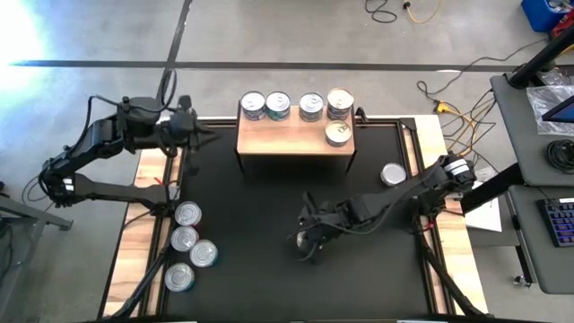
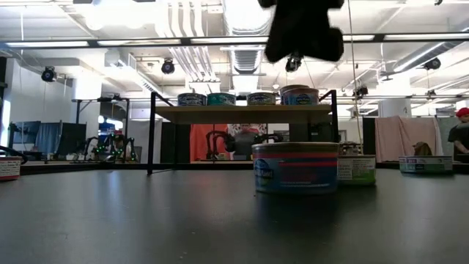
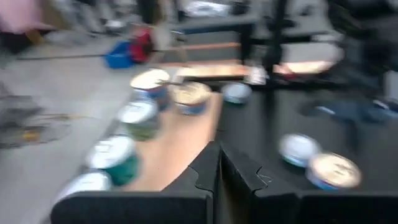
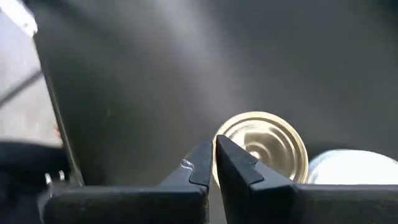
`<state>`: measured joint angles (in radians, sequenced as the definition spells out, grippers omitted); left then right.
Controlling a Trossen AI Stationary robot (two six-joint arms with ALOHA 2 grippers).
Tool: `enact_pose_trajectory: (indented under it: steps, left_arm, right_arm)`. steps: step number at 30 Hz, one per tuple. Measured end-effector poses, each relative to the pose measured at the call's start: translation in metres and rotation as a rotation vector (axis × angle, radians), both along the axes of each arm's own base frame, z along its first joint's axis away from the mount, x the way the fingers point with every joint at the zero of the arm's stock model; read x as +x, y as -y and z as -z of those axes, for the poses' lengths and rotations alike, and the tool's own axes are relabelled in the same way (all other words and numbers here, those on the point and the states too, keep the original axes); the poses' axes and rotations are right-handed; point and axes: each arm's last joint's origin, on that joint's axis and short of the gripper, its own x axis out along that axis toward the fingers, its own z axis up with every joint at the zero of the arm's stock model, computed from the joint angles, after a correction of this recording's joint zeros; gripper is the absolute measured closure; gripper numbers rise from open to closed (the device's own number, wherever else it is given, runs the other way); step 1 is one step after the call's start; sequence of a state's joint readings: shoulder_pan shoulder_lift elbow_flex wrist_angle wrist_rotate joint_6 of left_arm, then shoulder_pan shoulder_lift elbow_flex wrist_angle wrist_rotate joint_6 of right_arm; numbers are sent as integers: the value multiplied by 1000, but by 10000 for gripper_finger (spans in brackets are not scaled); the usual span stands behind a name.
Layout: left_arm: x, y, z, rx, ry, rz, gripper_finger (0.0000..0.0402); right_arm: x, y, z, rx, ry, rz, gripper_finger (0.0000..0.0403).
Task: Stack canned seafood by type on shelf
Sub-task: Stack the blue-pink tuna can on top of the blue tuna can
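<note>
Both claws are shut tight and hold nothing. The right claw hangs over the middle of the black mat, a bit to the near side. Its arm comes in from the right side of the desk, bent low and stretched out toward the left, with the claw tipped down at the mat. In the right wrist view its two fingers press together, and a gold-topped tin sits on the mat past them, with another silver tin beside it.

The left claw waits at the far left corner of the mat, just left of the shelf. Its arm is folded like an elbow at the left edge of the desk, and the claw points right toward the shelf.

Six tins are on the shelf. Four stand in a row along its far edge, and one more sits in front of the row at the right end. The tin at the right end of the row has another tin on top of it. Four more tins lie in a bunch on the near left part of the mat. One tin sits alone on the right side of the mat, near the right arm.
</note>
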<state>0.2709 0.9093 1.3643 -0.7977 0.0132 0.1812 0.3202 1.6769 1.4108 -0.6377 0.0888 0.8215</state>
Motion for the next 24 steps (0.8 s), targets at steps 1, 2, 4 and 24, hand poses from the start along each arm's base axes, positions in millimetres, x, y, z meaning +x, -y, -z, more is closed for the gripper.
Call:
enact_pose_trajectory:
  steps: [1,2,4,24]
  left_arm:
    - [0,2,1,-18,-12,43,402]
    - [0,5,3,-41,-20,84,402]
    - [1,11,5,-87,-24,139,402]
    - [26,130,105,-452,-135,126,402]
  right_arm:
    - [-2,0,-3,-20,-21,-22,390]
    - [-4,1,-5,-40,-51,-40,390]
    - [-11,2,-4,-78,-129,-66,390]
    - [-62,-27,45,-135,-460,-195,390]
